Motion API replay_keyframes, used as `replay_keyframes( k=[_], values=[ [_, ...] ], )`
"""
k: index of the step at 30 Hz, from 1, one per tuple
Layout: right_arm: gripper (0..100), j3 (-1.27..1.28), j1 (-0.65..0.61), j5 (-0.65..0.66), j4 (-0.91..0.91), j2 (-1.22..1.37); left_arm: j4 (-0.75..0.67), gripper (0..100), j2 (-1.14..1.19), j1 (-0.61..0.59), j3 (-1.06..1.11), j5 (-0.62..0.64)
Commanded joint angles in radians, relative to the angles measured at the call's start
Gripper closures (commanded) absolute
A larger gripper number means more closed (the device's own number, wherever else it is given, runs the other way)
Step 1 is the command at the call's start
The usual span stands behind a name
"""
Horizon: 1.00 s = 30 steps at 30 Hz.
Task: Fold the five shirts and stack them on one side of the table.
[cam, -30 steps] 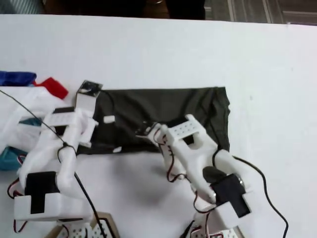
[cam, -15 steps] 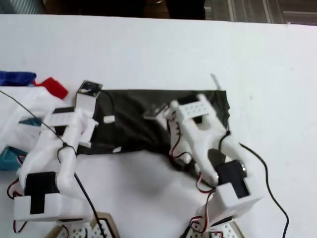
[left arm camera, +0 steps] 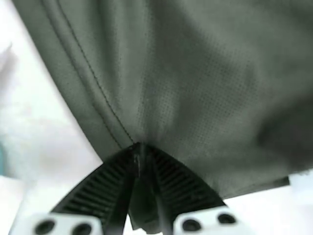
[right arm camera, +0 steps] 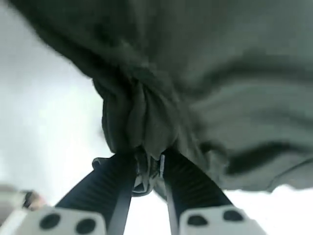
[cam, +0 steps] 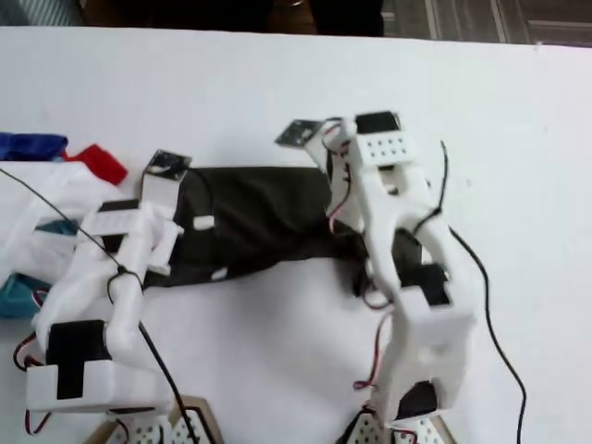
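Status of fold: dark shirt (cam: 250,222) lies across the middle of the white worktop (cam: 277,74), flat at one end and rumpled at the other. At its left end the left claw (left arm camera: 139,156) is pressed together on the edge of the cloth, with a stitched seam running just beside the ribbed fingers. At its right end the right claw (right arm camera: 146,164) pinches a gathered wad of the same shirt. In the high view that arm stretches over the shirt toward the far edge of the worktop, and the fabric under it is drawn into a bunched ridge. Judgement: this shirt is mid-fold, with no clean crease or tidy rectangle yet. A heap of other garments (cam: 37,199) sits at the left edge of the worktop, near the dark shirt: white cloth with blue (cam: 32,145), red (cam: 102,164) and teal (cam: 14,296) pieces showing around it. Cannot tell whether any of these is folded; the heap looks loose, not a squared stack. Estimate: most of the task remains, namely finishing this fold, placing the shirt and handling the rest.
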Motion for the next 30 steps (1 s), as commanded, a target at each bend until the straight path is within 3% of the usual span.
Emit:
replay_keyframes(
  k=[1,4,9,18,23,27,30],
  values=[
    [97.8,-0.313,0.012,0.009,0.050,0.180,-0.021,97,-0.012,-0.008,0.002,0.008],
    [95.1,-0.526,0.015,0.005,0.111,0.338,-0.021,97,-0.012,-0.008,0.002,0.008],
    [75.2,-0.732,0.087,-0.091,0.111,0.455,-0.021,97,-0.012,-0.008,0.002,0.008],
    [77.6,-0.973,0.194,-0.264,0.113,0.456,-0.021,97,-0.012,-0.008,0.002,0.008],
    [80.6,-0.845,0.188,-0.270,0.114,0.323,-0.021,97,-0.012,-0.008,0.002,0.008],
    [98.8,-0.559,0.128,-0.270,0.114,0.077,-0.021,97,-0.012,-0.008,0.002,0.008],
    [91.3,-0.279,0.093,-0.272,0.113,-0.130,-0.021,97,-0.012,-0.008,0.002,0.008]
  ],
)
